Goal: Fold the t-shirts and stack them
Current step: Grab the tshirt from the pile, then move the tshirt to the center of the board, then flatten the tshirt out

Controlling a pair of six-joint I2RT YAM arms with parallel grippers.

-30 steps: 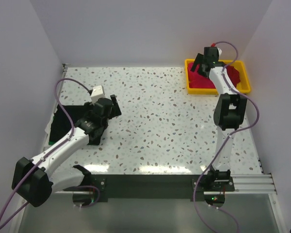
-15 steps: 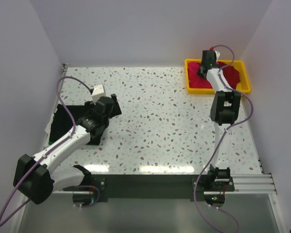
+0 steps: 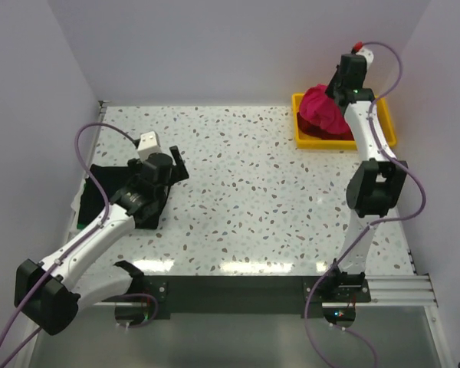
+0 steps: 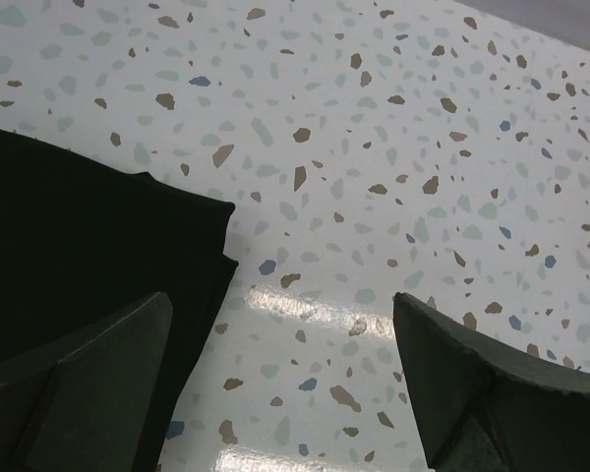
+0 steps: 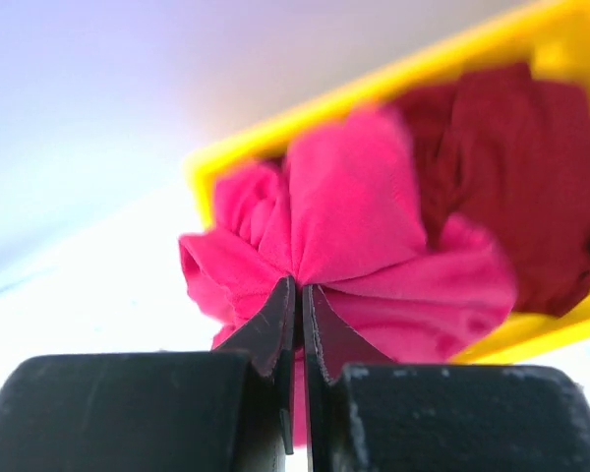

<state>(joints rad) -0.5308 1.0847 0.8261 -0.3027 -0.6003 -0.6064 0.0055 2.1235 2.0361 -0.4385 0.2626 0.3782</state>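
Note:
The pink-red t-shirt [image 3: 319, 109] hangs bunched above the yellow tray [image 3: 388, 127], pinched in my right gripper [image 3: 340, 89], which is shut on a fold of it [image 5: 354, 226]. Its jaws [image 5: 300, 290] are pressed together on the cloth. The dark maroon t-shirt [image 5: 511, 167] lies in the tray [image 5: 423, 74] under it. The black t-shirt [image 3: 98, 184] lies flat at the table's left edge. My left gripper [image 3: 179, 165] hovers open just right of the black shirt's edge [image 4: 79, 246], nothing between its fingers [image 4: 88, 383].
The speckled white table [image 3: 245, 176] stretches between the two arms. White walls close in the back and both sides. The tray stands in the far right corner, close to the right wall.
My right gripper dropped into the tray, shut on the pink-red shirt and lifted it up out of the tray. The left arm shifted slightly, its gripper still open.

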